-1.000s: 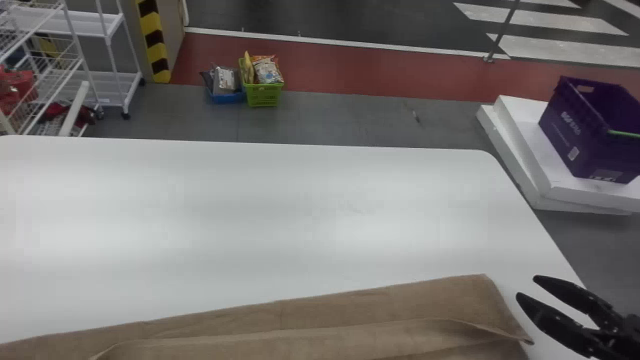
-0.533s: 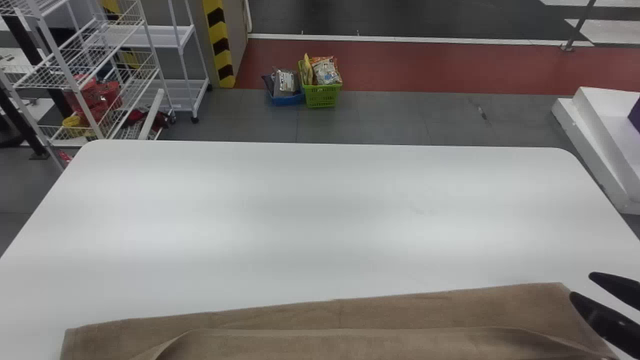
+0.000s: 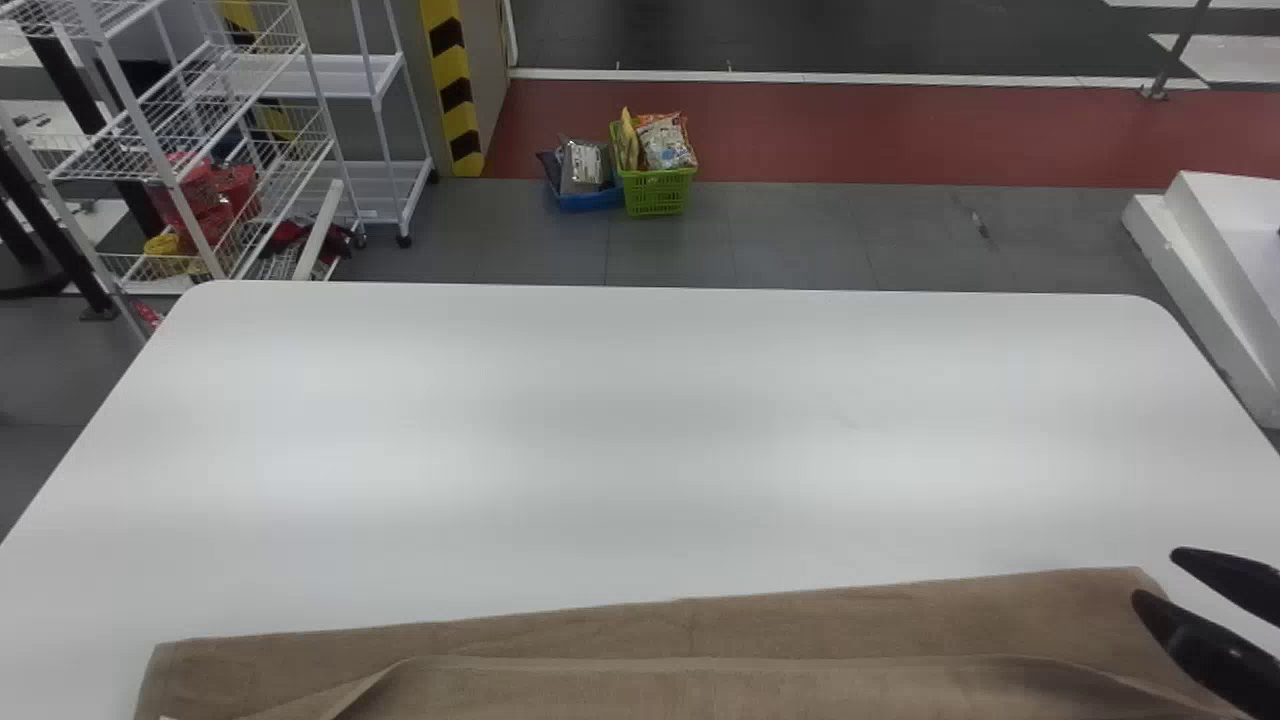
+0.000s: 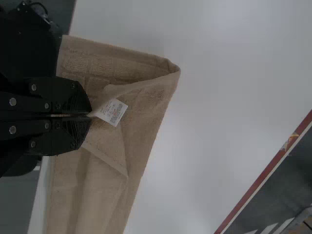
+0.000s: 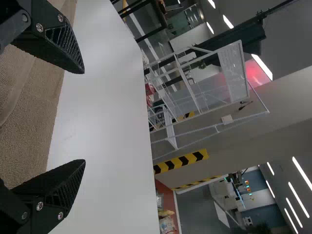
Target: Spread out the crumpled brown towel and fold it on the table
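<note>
L gripper is closed, gripping brown towel beside white label; R gripper is open nr towel's R end.

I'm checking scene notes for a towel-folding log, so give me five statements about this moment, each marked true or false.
1. The left gripper has its jaws shut on the towel, next to a white label. True.
2. The right gripper is clamped on a corner of the towel. False: its jaws stand apart and hold nothing.
3. The towel lies on the near part of the table. True.
4. The green basket stands on the table. False: it is on the floor beyond it.
5. The towel is bunched into a ball. False: it lies long and mostly flat, partly doubled over.
</note>
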